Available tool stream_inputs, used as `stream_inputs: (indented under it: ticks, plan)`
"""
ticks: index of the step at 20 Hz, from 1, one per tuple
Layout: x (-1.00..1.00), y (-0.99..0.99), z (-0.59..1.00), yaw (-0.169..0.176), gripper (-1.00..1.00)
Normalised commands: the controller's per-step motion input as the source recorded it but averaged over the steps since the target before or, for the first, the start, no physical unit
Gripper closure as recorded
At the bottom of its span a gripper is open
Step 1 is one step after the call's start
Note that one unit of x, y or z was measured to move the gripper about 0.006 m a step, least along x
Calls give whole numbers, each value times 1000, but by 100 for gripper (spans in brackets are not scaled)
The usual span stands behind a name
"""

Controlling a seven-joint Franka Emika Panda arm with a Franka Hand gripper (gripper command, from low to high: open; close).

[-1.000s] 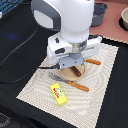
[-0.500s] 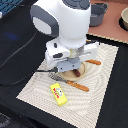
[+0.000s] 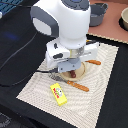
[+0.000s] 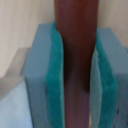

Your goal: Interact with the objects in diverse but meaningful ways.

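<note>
In the wrist view the brown sausage [image 4: 74, 45] stands lengthwise between my two teal finger pads [image 4: 54, 85], which press on both of its sides. My gripper [image 4: 75, 75] is shut on it. From the exterior view, the gripper [image 3: 73, 73] hangs low over a round tan plate [image 3: 84, 70] in the middle of the striped mat, and the arm's body hides most of the plate. A bright yellow rectangular box [image 3: 58, 94] lies on the mat nearer the front, apart from the gripper.
An orange-handled fork [image 3: 56, 77] lies beside the plate, with another orange-handled utensil [image 3: 94, 62] behind it. A grey pot [image 3: 98, 13] and a bowl [image 3: 124, 19] stand at the back. A black cable runs along the exterior view's left.
The arm has shifted slightly toward the exterior view's left over the plate. The yellow box and the cutlery have not moved.
</note>
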Motion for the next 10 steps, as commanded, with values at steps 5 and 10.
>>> stream_inputs:
  ticks: [5, 10]
  plan:
    - [-479, 146, 953, 0, 100]
    - [-395, 35, 794, 0, 100]
